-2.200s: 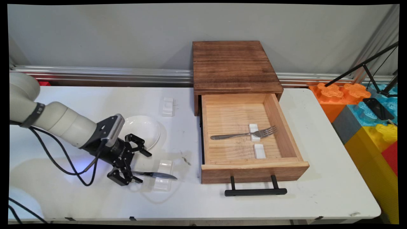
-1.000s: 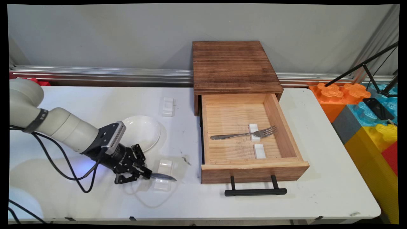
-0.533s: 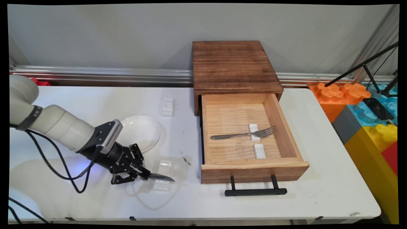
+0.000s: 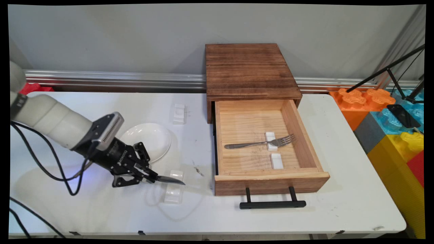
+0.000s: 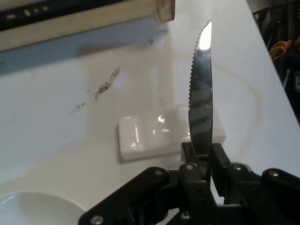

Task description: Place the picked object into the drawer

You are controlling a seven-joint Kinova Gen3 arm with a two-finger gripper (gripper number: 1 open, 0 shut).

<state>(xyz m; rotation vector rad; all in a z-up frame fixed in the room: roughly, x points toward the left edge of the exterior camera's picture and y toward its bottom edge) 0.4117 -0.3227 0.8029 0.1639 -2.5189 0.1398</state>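
My gripper (image 4: 152, 178) is shut on a steak knife (image 4: 170, 180) by its handle, low over the table's front left. The serrated blade (image 5: 201, 89) points right toward the wooden drawer box (image 4: 251, 73). Just below and under the blade lies a white cutlery rest (image 4: 174, 187), seen also in the hand view as the white rest (image 5: 145, 136). The knife hangs slightly above this rest. The box's drawer (image 4: 268, 176) stands pulled out; a fork (image 4: 259, 143) lies in it across a small white rest (image 4: 270, 140), with a second white rest (image 4: 276, 160) beside it.
A white plate (image 4: 149, 140) sits just behind the gripper. Another white rest (image 4: 179, 113) lies farther back on the table (image 4: 339, 203). The drawer's black handle (image 4: 272, 204) juts toward the front edge. Coloured foam blocks (image 4: 390, 128) and a black stand (image 4: 400, 71) are at the right.
The gripper closed on the knife's handle, then lifted it a little off the rest and drew back slightly to the left and upward.
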